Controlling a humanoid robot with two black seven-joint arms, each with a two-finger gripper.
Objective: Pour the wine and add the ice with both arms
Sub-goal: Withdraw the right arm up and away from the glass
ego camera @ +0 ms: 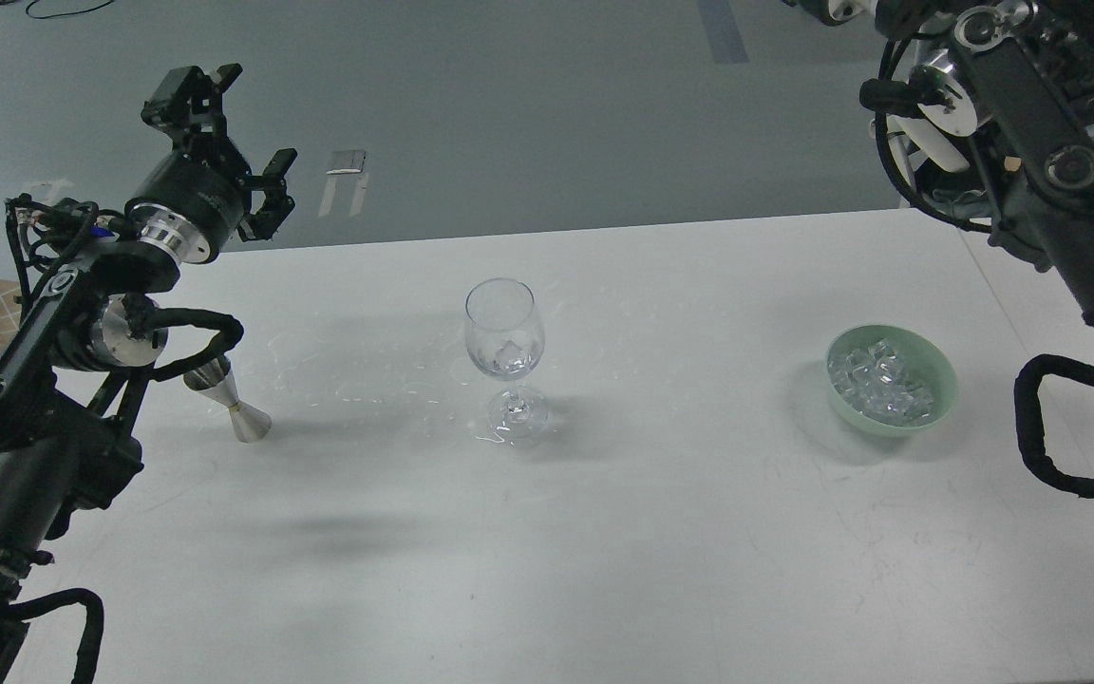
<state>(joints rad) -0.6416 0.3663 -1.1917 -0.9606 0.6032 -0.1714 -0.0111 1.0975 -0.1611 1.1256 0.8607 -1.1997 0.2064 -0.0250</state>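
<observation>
White tabletop (604, 532) bare across the near stretch, nothing lying below or in front of either arm. Further in, well below the left gripper (243, 142) and slightly to its own right, a metal jigger (232, 410) standing tilted, partly hidden behind the left arm's elbow and cable loop. Well off to that gripper's right and lower, a stemmed wine glass (505, 353) upright at mid-table, what looks like an ice cube or two in its bowl, faint wet marks around its foot. No wine visible in the glass, as far as can be told. Far across from the left gripper, near the right arm, a pale green bowl (892, 378) heaped with ice (881, 382).

Left gripper raised above the table's far edge, fingers spread apart, holding nothing. Right gripper (827, 8) cut off at the top edge; impossible to say whether spread or closed.

Likely risks: the jigger, leaning and close against the left forearm, probably easy to knock over with any swing of that elbow or its cable; the glass, tall and narrow-footed on a damp patch, apt to slide or topple if clipped at the rim; wet cubes liable to slip from the fingers. Otherwise no obstacle between bowl and glass. Beyond the table, grey floor (509, 104) with tape marks.
</observation>
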